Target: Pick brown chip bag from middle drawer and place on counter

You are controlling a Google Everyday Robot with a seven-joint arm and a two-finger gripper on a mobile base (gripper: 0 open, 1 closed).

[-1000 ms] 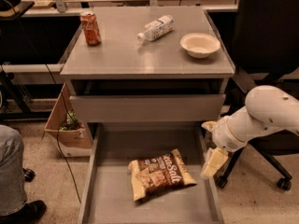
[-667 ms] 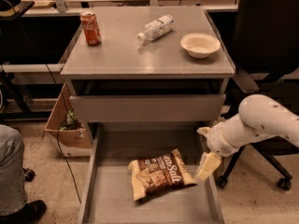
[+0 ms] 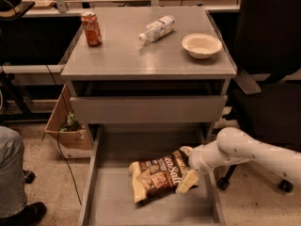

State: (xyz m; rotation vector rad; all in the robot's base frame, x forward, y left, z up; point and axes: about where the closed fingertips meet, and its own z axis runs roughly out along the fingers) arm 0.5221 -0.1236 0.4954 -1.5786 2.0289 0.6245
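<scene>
The brown chip bag (image 3: 157, 175) lies flat on the floor of the pulled-out middle drawer (image 3: 90, 185) of the cabinet. My gripper (image 3: 186, 167), on a white arm reaching in from the right, is at the bag's right end. Its cream fingers (image 3: 187, 182) stand apart, one above and one below the bag's right edge, so it is open around that edge. The grey counter (image 3: 136, 58) is the cabinet's top, well above the bag.
On the counter stand a red soda can (image 3: 91, 28), a lying plastic bottle (image 3: 156, 28) and a white bowl (image 3: 201, 45). A closed drawer front (image 3: 148, 108) overhangs the open drawer's back. A black chair (image 3: 268, 55) is right, a cardboard box (image 3: 66, 131) and a person's leg (image 3: 9, 173) left.
My gripper has moved left from beside the drawer's right wall to the bag's right end, and its fingers now straddle that edge. The bag has not moved.
</scene>
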